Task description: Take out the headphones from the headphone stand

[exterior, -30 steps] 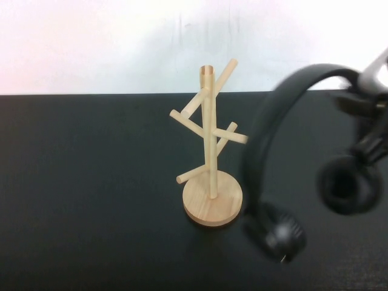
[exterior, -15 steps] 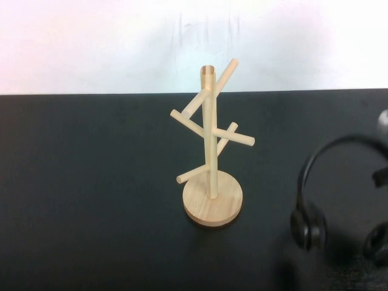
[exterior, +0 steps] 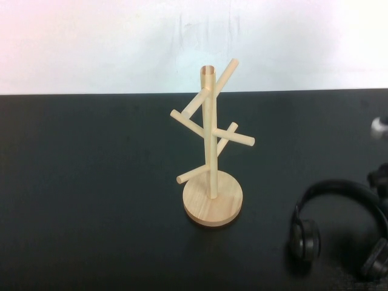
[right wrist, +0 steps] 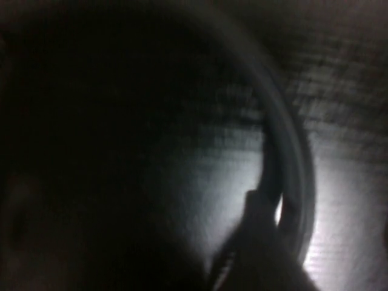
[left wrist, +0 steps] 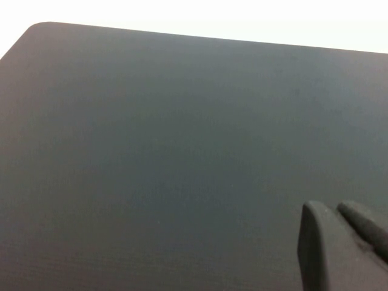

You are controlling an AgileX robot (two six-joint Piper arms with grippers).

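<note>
Black over-ear headphones (exterior: 339,227) lie near desk's front-right corner, off light wooden pegged stand (exterior: 211,145) — light, springy; take by headband. Right gripper (exterior: 380,177) beside band, closure unclear. Left gripper (left wrist: 339,242) fingers together over bare desk (exterior: 91,182).

The headphone stand (exterior: 211,182) is pale, light wood against the matte black table (exterior: 91,194) and white wall (exterior: 91,42), while right of the stand the headphones (exterior: 339,227) are black, and the dark grey left gripper (left wrist: 342,242) and apparently black right gripper (exterior: 381,177) match them.
</note>
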